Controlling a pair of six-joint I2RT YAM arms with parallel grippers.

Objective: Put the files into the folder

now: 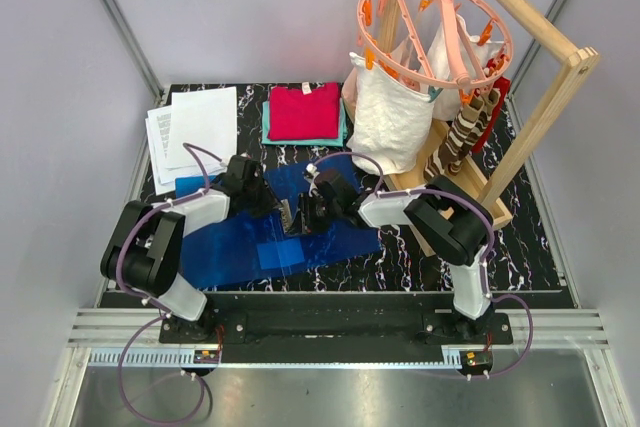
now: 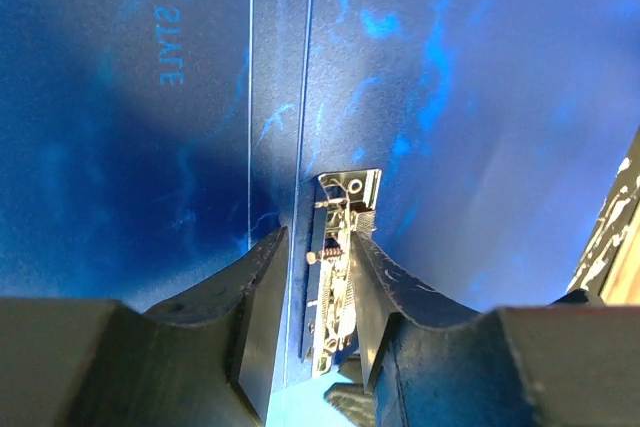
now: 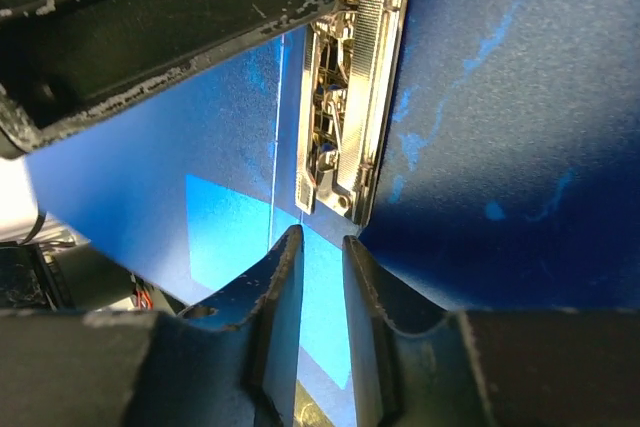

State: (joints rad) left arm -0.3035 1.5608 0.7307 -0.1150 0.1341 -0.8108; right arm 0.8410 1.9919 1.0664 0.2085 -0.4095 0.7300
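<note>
The blue translucent folder [image 1: 240, 242] lies open flat on the marbled table, its metal clip [image 1: 297, 215] raised at the spine. The files [image 1: 195, 127], white printed sheets, are stacked at the back left, away from both arms. My left gripper [image 1: 283, 209] and right gripper [image 1: 308, 215] meet over the spine. In the left wrist view the left gripper [image 2: 318, 237] straddles the clip [image 2: 340, 247]: one finger touches it, and a sliver of blue shows at the other. The right gripper [image 3: 321, 237] stands narrowly open just short of the clip [image 3: 345, 97], nothing between its fingers.
Folded red and teal clothes [image 1: 303, 112] lie at the back centre. A white cloth bag [image 1: 390, 117] hangs from a pink peg hanger [image 1: 435, 22] on a wooden rack [image 1: 530, 117] at the right. The folder's pale sticker [image 1: 280, 252] shows near its front edge.
</note>
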